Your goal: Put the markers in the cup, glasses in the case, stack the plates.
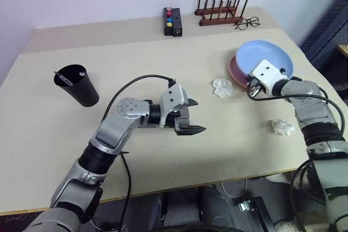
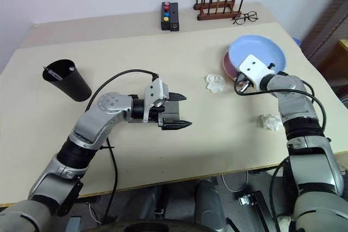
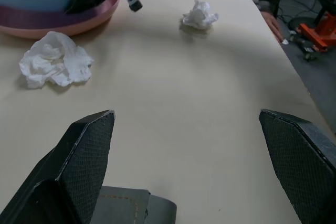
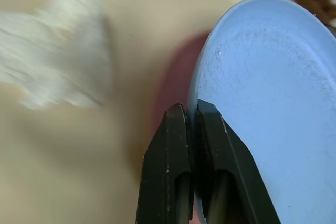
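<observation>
Right gripper [image 4: 190, 116]: fingers pinched shut on the near rim of the blue plate [image 1: 269, 58], at about 2 o'clock on the table [image 1: 163, 150].
Blue plate: tilted, its low edge resting over the pink plate [image 1: 235, 71] beneath it.
Step in hand: stacking the plates; by my reading the blue one is almost seated.
Next move: likely lower the rim flat, centre it on the pink plate, then let go.
Left gripper [image 1: 186, 117]: fingers spread wide, holding nothing, at table centre above the grey case [image 3: 131, 205].
Cup [image 1: 77, 85]: at 10 o'clock, the markers [image 1: 68, 77] standing inside.
Nearby: two tissue wads [image 1: 222, 87] just beside the plates.
</observation>
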